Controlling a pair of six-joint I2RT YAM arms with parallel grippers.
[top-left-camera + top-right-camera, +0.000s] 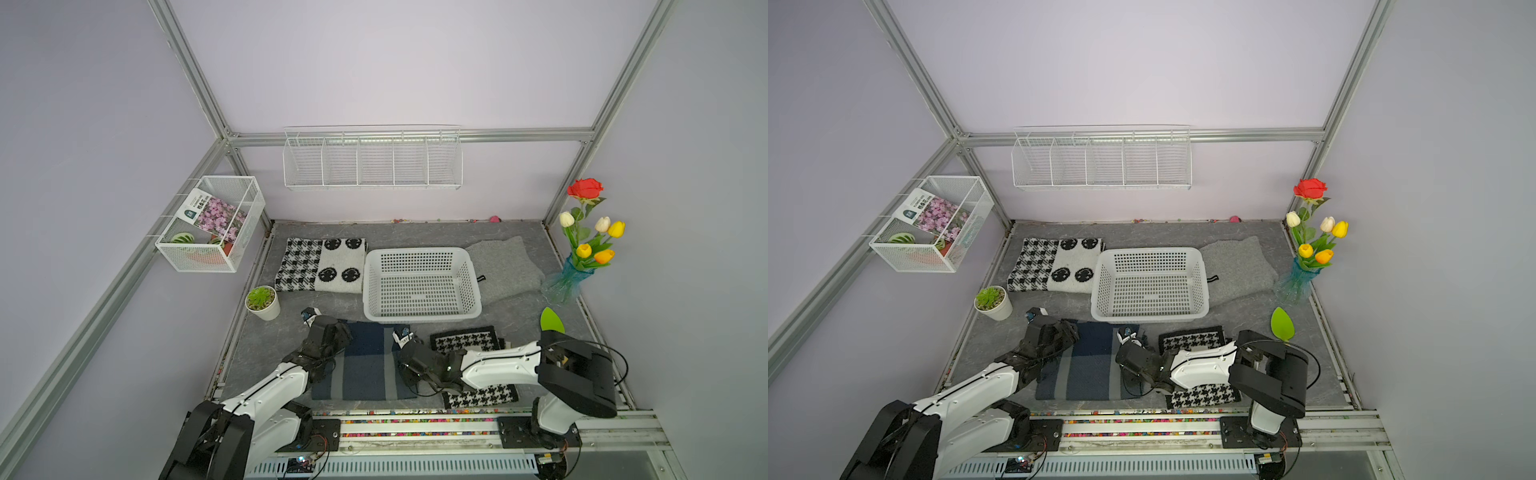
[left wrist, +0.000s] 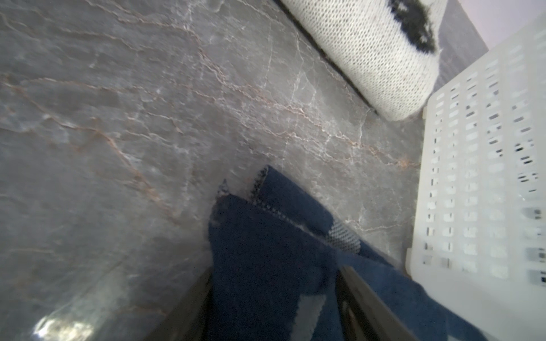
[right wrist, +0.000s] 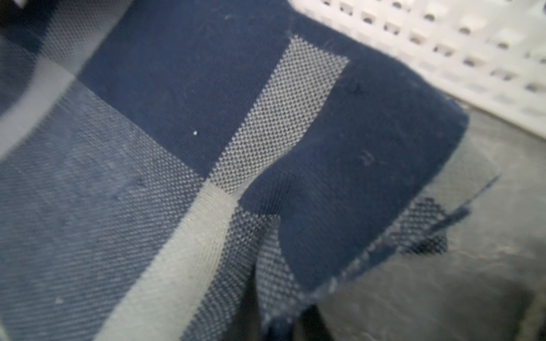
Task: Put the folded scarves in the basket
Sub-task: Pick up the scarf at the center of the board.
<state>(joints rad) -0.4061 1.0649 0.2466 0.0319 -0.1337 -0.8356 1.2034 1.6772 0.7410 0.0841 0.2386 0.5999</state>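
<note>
Navy-and-grey plaid wool is what I'm working on: one folded scarf (image 1: 368,361) lying on the grey marbled table (image 1: 519,316), outside the basket (image 1: 422,314) and just beside its near wall. It is one of four folded cloths I count. The others are a black-and-white knit (image 1: 322,266) with houndstooth and round faces, a fuzzy grey one (image 1: 503,266), and a small houndstooth piece (image 1: 463,340) under my right arm. There is one basket, a shallow whitish plastic rectangle with rows of square holes and a thick rim, its holed floor in plain sight. One white wire-mesh box (image 1: 195,259) hangs on the side wall and holds a packet (image 1: 216,214) printed with pink flowers, plus a green-striped item I can't identify. One long wire rack (image 1: 372,166) on the back wall has five bays. One white pot (image 1: 262,303) holds a succulent, and one blue glass vase (image 1: 567,278) holds a rose and tulips. My left gripper (image 2: 274,274) has its fingers (image 2: 363,295) apart with the scarf's corner filling the gap; I can't tell whether it pinches. My right gripper (image 1: 399,349) is clenched on the scarf's right edge, where the fabric puckers.
</note>
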